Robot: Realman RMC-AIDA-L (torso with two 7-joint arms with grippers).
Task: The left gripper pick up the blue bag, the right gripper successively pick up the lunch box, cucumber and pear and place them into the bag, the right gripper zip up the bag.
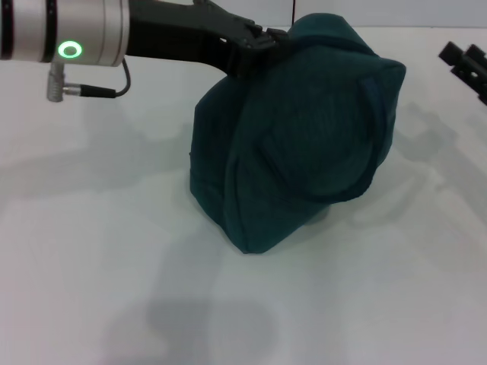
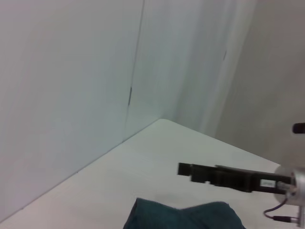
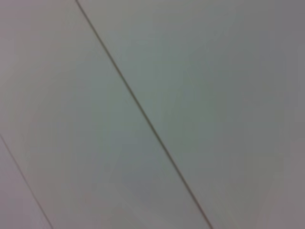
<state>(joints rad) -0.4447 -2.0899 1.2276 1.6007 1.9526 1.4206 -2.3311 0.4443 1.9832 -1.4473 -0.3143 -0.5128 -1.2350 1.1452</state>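
Note:
The blue bag (image 1: 297, 137) is a bulging dark teal fabric bag resting tilted on the white table (image 1: 91, 251), with a loop handle lying across its front. My left gripper (image 1: 262, 42) reaches in from the upper left and is shut on the bag's top edge. The bag's top also shows in the left wrist view (image 2: 186, 217). My right gripper (image 1: 463, 55) hangs apart from the bag at the far right with its fingers spread and empty. It also shows in the left wrist view (image 2: 185, 169), beyond the bag. The lunch box, cucumber and pear are out of view.
The white table spreads around the bag on all sides. Pale wall panels (image 2: 71, 86) stand behind the table's far edge. The right wrist view shows only a plain panel with a dark seam (image 3: 143, 114).

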